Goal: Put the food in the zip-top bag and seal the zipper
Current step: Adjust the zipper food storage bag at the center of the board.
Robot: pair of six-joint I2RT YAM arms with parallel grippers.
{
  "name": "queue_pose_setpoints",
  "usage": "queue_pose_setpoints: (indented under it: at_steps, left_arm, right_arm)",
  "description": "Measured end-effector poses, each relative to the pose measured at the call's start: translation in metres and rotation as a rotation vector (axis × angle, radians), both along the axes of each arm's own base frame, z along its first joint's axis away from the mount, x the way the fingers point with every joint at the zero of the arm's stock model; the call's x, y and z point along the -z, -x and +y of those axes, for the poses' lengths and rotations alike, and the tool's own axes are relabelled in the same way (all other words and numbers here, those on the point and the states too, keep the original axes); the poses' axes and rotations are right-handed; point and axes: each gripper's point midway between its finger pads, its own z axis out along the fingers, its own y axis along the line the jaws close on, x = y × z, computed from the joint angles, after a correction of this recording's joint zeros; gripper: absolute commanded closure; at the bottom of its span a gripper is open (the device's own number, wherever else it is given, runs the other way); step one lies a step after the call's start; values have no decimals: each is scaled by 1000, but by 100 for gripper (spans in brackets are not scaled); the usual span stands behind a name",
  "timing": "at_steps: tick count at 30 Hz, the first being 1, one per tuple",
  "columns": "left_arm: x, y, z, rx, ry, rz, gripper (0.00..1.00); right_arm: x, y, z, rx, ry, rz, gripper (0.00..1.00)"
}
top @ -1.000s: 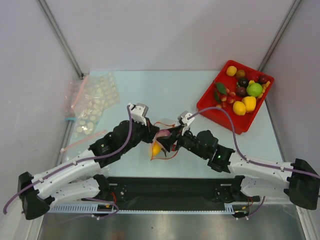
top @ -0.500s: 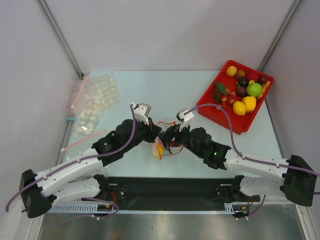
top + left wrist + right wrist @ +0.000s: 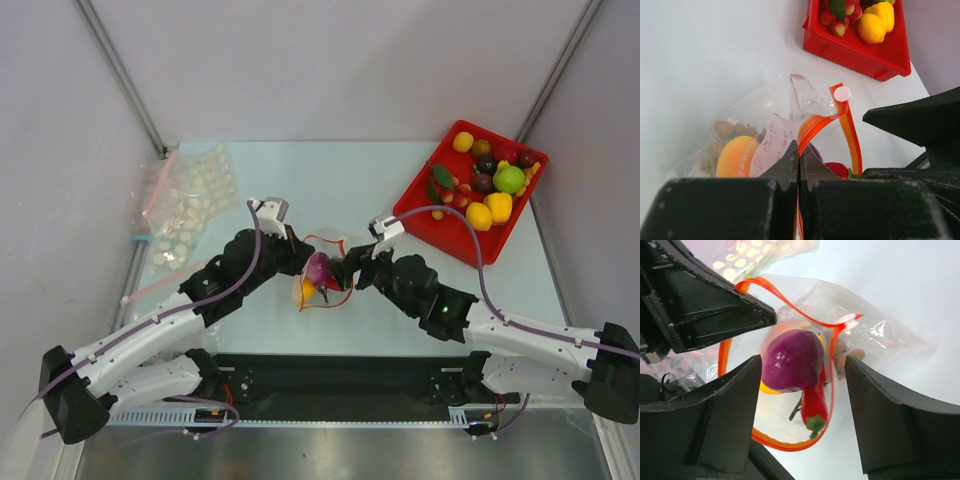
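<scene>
Bag mouth: the zipper [image 3: 790, 305] loop gapes, but the purple piece [image 3: 792, 360] and the chili [image 3: 813, 405] fill most of it; you get only a little room beside the chili.
Mouth, left side: the left gripper [image 3: 799, 160], pinched on the zipper, blocks that edge.
Over the mouth: the right gripper [image 3: 804, 360] hangs there, fingers spread wide.
Near side: both arms meet at the bag [image 3: 322, 272] and close off your way in.
Far side: bare table [image 3: 300, 180], free to pass.
Right: the tray [image 3: 470, 245], with a strip of bare table between it and the bag.
Left: dotted bags [image 3: 185, 205] lie flat, well apart from the bag.
</scene>
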Motion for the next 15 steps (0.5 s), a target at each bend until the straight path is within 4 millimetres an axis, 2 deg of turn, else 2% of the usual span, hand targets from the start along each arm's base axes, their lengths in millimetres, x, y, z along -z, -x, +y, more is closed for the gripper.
queue_pose_setpoints:
  at_steps: [5, 8, 11, 12, 14, 15]
  left_arm:
    - [-1, -1, 9, -25, 11, -1, 100]
    - [-5, 0, 16, -47, 23, -10, 100]
    - [-9, 0, 22, -67, 29, -23, 100]
    - [-11, 0, 24, -73, 31, -27, 99]
    - [-13, -1, 27, -88, 33, -35, 100]
    - [-14, -1, 29, -93, 32, -36, 100]
  right_arm:
    - [6, -6, 3, 30, 38, 41, 32]
    - [18, -10, 11, 33, 76, 76, 37]
    - [33, -11, 14, 38, 111, 117, 49]
    - [38, -11, 15, 40, 123, 132, 59]
    - [46, -10, 14, 43, 141, 157, 70]
    - [49, -9, 13, 45, 147, 167, 83]
